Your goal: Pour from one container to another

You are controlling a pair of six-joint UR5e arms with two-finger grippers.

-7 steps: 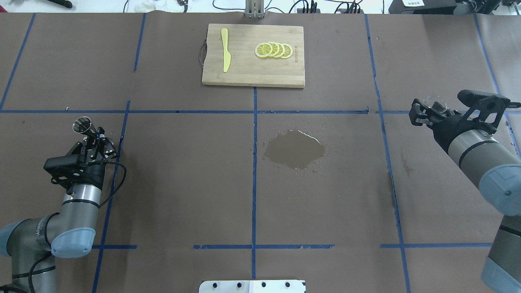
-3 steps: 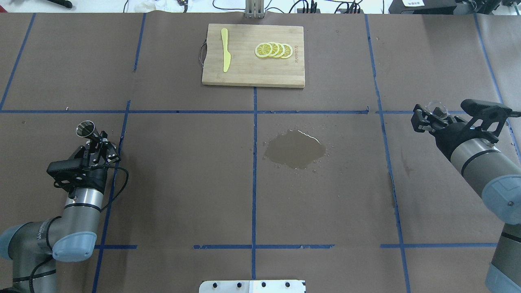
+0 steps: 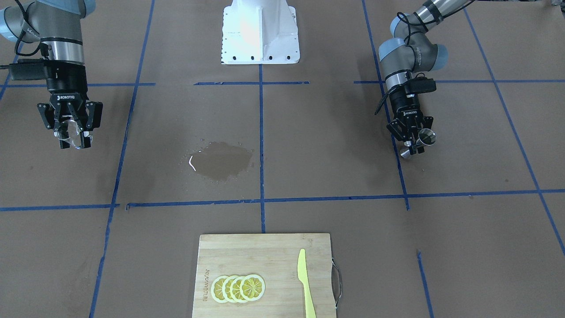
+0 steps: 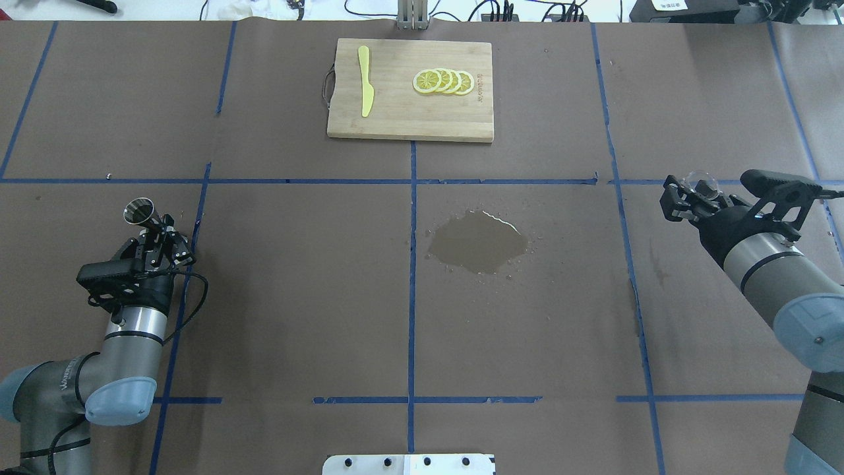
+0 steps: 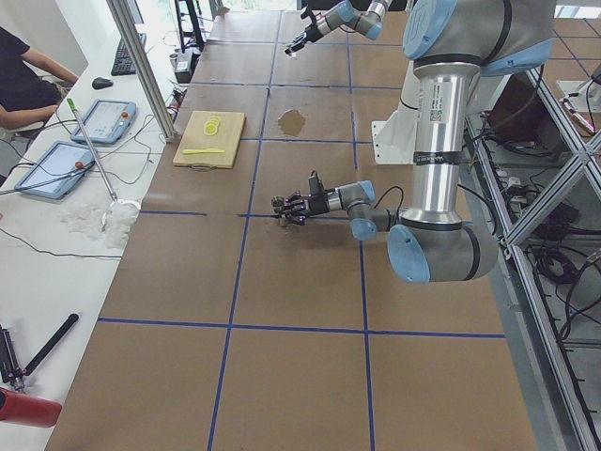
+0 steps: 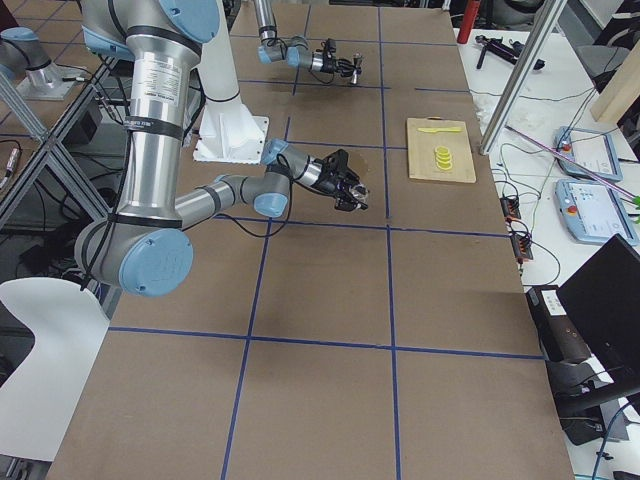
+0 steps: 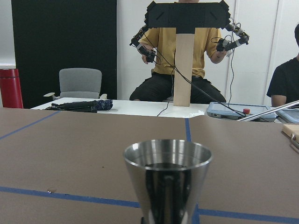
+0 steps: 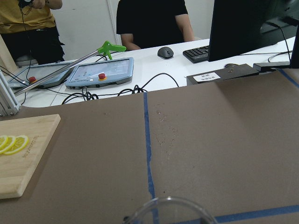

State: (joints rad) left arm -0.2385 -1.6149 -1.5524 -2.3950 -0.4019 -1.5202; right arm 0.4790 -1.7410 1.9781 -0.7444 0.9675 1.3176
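Overhead exterior view: the left gripper (image 4: 160,232) pinches the metal jigger (image 4: 138,211) between its jaws, near the left edge of the table (image 4: 297,310). The right gripper (image 4: 686,193) clamps the clear glass cup (image 4: 703,179) between its jaws, near the right edge. The two containers are well apart. A wet puddle (image 4: 478,243) lies between them at mid-table. A cutting board (image 4: 409,122) carrying lemon slices (image 4: 443,81) and a yellow knife (image 4: 364,80) sits at the far side.
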